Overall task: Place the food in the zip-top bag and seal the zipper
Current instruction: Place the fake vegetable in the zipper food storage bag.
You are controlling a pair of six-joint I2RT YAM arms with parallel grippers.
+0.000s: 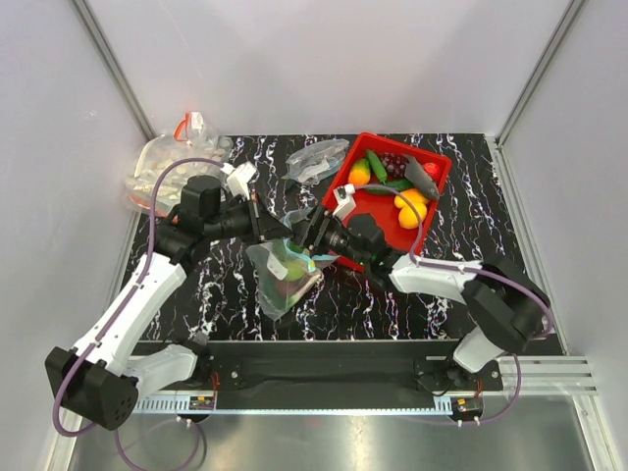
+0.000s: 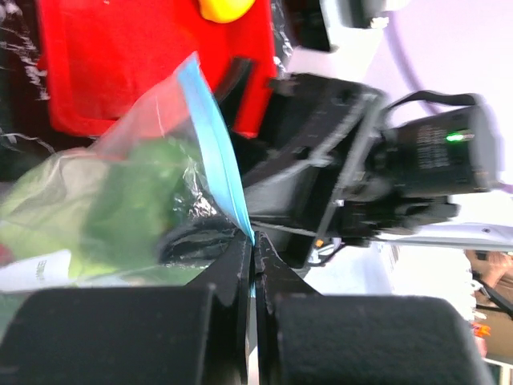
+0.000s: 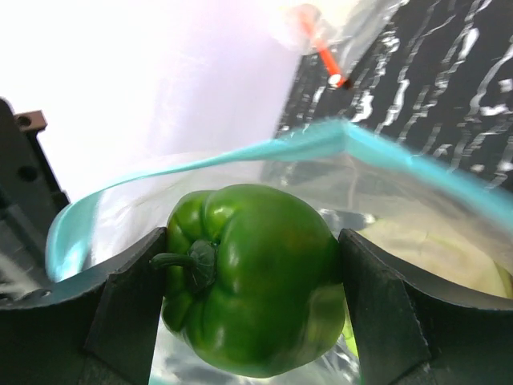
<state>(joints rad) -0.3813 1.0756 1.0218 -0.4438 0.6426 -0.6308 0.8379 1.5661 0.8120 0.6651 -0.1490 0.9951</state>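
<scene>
Pepper, one, in right hand, one bag

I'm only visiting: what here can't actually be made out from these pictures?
Top view: the bell pepper is partly hidden beneath the right gripper.
Left wrist view: the green mass in the zip-top bag is blurred behind crinkled plastic; which food is unclear.
Right wrist view: a pale lime shape in the bag is cut off by the finger and frame edge.
</scene>
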